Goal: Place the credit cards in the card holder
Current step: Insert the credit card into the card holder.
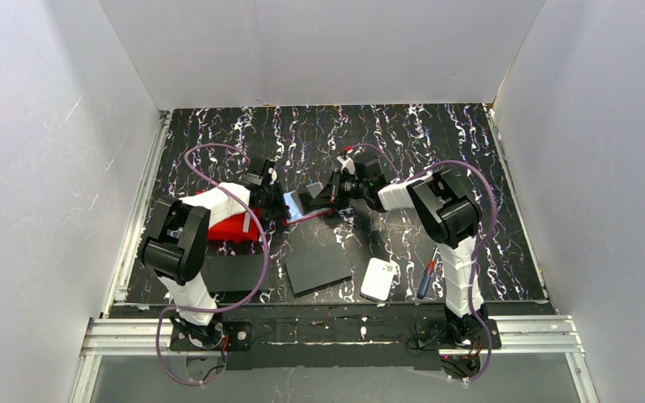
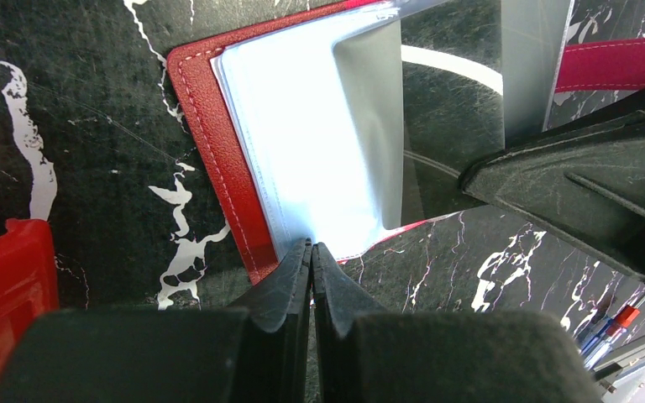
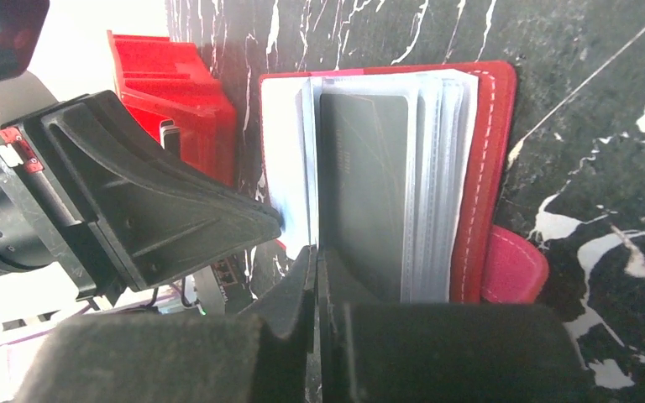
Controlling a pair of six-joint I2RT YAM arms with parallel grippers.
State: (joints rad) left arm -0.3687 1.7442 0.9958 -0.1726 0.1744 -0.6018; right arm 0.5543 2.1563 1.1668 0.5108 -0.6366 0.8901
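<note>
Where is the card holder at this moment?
In the top view, the card holder lies open at mid-table, between the left gripper and the right gripper, just right of the red bin.

Red card holder point(image 3: 491, 168) open flat, clear sleeves fanned, just 9 o'clock of table point(image 1: 437, 134) centre; grey card point(image 3: 361, 185) among sleeves.

One card holder point(image 2: 210, 143), two black sheets point(image 1: 233, 273) point(image 1: 319, 267)

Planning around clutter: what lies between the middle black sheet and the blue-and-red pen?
A white rounded-square pad lies there, between black sheet and pen; the top view shows it.
</note>
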